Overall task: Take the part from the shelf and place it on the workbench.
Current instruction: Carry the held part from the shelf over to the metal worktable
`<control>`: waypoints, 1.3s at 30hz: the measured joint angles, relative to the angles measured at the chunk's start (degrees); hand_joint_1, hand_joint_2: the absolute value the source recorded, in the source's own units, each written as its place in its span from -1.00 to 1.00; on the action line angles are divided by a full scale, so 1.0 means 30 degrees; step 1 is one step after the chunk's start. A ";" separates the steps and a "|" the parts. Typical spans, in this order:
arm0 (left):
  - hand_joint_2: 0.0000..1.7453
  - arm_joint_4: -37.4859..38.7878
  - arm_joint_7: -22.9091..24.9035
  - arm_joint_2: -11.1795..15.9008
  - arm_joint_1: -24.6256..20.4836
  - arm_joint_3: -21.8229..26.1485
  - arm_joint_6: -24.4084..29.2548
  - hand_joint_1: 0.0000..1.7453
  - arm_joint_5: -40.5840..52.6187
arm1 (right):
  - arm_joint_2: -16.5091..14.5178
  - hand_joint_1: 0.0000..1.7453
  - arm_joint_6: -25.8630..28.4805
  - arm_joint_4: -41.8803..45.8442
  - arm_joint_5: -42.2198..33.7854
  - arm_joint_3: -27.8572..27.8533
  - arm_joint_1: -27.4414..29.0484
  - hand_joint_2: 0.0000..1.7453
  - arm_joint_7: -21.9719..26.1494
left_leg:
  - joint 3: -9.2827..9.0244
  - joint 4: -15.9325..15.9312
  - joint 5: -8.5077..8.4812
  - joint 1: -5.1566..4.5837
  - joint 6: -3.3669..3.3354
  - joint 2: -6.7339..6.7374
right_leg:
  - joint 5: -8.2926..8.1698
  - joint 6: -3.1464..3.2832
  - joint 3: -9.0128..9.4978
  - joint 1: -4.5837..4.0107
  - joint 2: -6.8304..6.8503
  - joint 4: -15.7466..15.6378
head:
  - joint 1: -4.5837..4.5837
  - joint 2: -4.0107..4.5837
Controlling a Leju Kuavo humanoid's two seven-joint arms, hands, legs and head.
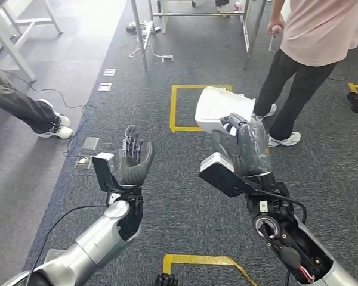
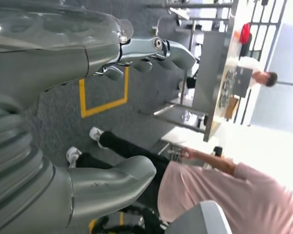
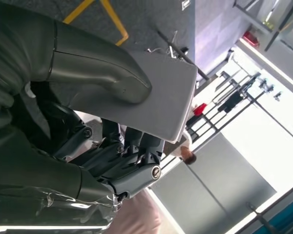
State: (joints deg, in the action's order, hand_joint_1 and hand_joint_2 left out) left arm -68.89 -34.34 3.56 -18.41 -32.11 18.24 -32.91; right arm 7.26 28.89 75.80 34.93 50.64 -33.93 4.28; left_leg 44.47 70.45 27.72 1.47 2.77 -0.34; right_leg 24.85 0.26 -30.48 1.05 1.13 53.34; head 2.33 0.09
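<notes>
Part: white, smooth moulded plastic, a flat tray-like slab with rounded corners and a raised rim. Held in the air above the floor, long axis roughly level and running across the robot's front, its free end pointing toward the robot's left.

Right hand: dark grey, glossy; fingers curled under the part, thumb pressed on its flat face, grasping it.

Left hand: same make, raised, palm facing inward, fingers spread and released, holding nothing.

Floor: dark grey carpet, coarse weave, marked with yellow tape squares.

Person: pink shirt, black trousers, white shoes, standing just beyond the part.
</notes>
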 joint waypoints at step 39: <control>1.00 -0.0015 0.0255 -0.0077 0.0170 0.0000 0.0069 -1.00 0.0288 | -0.0330 1.00 -0.0115 0.0000 -0.0955 0.0219 0.0069 1.00 0.0430 | -0.3153 -0.5403 -0.1796 -0.0104 -0.0902 0.0158 | 0.0243 -0.0821 0.0161 -0.0149 0.0332 -0.0015 | -0.0222 0.0000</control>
State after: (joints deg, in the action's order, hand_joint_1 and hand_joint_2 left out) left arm -68.94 -33.57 3.33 -17.90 -32.11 18.45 -32.05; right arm 6.27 28.55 75.80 32.07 51.30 -33.73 5.57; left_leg 35.01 54.24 22.34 1.15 0.07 0.14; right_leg 25.57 -2.20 -30.00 0.60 2.13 53.30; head 1.66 0.09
